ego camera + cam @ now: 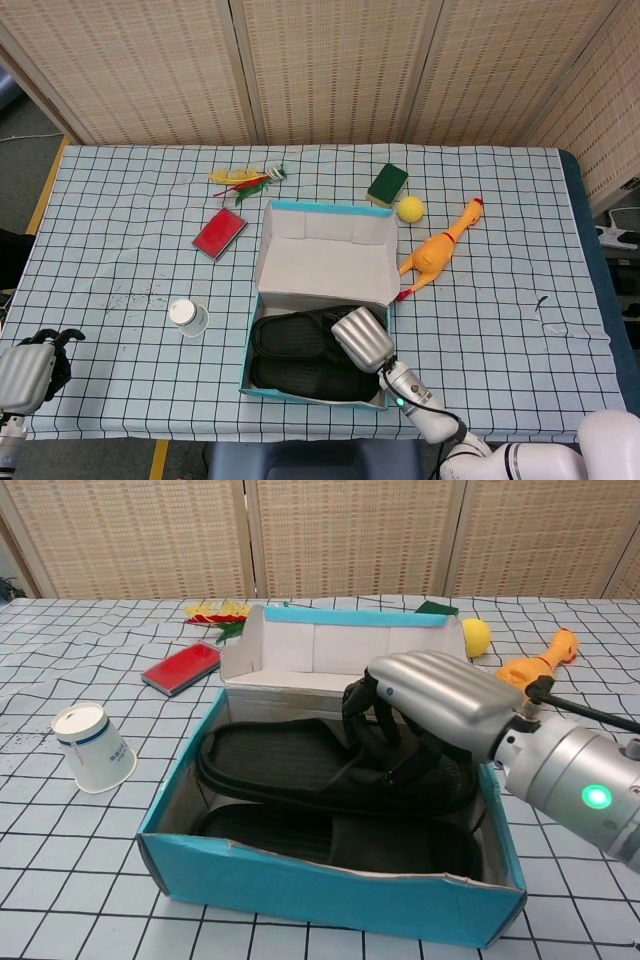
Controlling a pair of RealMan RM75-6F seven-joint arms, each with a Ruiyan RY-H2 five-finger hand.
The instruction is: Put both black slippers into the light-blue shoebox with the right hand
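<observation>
The slippers (300, 770) are black, and the shoebox (330, 905) is light blue outside and white inside. The hand (440, 695) is shiny silver with black fingers (362, 715). The tablecloth (120, 240) is pale blue with dark checks, and at 1 o'clock from the box lie a yellow ball (410, 208) and an orange chicken (440, 250).

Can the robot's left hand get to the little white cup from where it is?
Probably yes. The left hand sits at the table's near left corner holding nothing, and the white cup stands on bare checked cloth with nothing between them. The shoebox lies further right, out of the way.
</observation>
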